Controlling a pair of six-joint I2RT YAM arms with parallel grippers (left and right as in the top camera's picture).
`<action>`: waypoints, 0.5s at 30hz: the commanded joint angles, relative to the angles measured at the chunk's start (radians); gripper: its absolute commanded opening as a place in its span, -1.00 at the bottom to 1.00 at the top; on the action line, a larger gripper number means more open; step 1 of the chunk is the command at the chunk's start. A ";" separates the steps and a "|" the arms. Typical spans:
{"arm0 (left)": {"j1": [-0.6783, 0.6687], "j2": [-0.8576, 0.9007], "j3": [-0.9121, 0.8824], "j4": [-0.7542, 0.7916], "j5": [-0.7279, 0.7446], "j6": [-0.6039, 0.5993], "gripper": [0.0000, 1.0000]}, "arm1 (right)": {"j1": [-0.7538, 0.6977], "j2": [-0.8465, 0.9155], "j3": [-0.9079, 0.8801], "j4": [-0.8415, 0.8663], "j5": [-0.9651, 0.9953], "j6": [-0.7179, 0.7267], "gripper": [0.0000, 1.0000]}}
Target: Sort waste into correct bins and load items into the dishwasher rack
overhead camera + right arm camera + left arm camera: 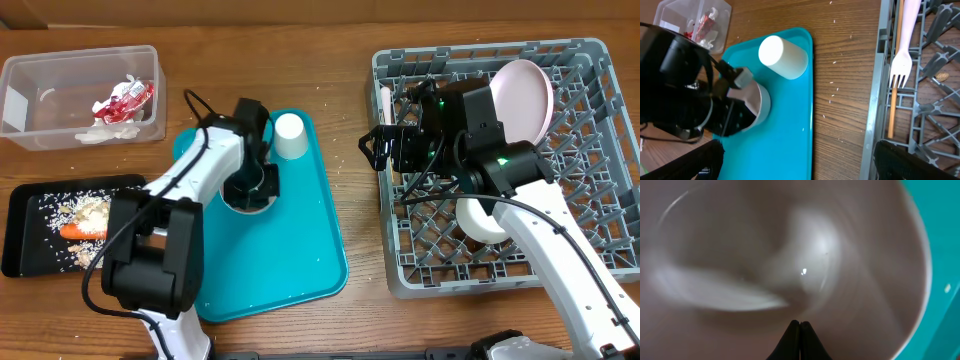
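Observation:
A small pale bowl [250,203] stands on the teal tray [300,250]. My left gripper [247,185] is down inside it, and in the left wrist view the bowl [740,240] fills the frame behind the shut fingertips [800,323]. A white cup [289,135] stands on the tray and also shows in the right wrist view [782,56]. My right gripper [375,148] is open and empty at the left edge of the dishwasher rack [590,60]. The rack holds the pink plate [528,100], a second bowl [478,222] and the cream fork [902,45].
The clear tub [30,75] at the back left holds white napkins [105,130] and the red wrapper [122,98]. The black tray [25,225] holds rice scraps [85,210] and the carrot [80,232]. Rice grains lie scattered on the wooden table between tray and rack.

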 commanded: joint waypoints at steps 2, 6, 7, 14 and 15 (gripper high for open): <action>-0.064 -0.003 -0.013 -0.005 0.103 -0.013 -0.92 | 0.002 0.000 0.002 0.007 0.005 0.001 1.00; -0.091 -0.004 0.006 -0.021 0.229 0.005 -0.92 | 0.002 0.001 0.002 0.007 0.005 0.001 1.00; -0.094 -0.005 0.013 -0.024 0.268 0.027 -0.92 | 0.002 0.000 0.002 0.007 0.005 0.001 1.00; -0.040 -0.010 0.118 -0.115 0.187 0.021 -0.92 | 0.002 0.000 0.002 0.007 0.005 0.001 1.00; -0.028 -0.010 0.140 -0.136 0.175 0.021 -0.92 | 0.002 0.000 0.002 0.007 0.005 0.001 1.00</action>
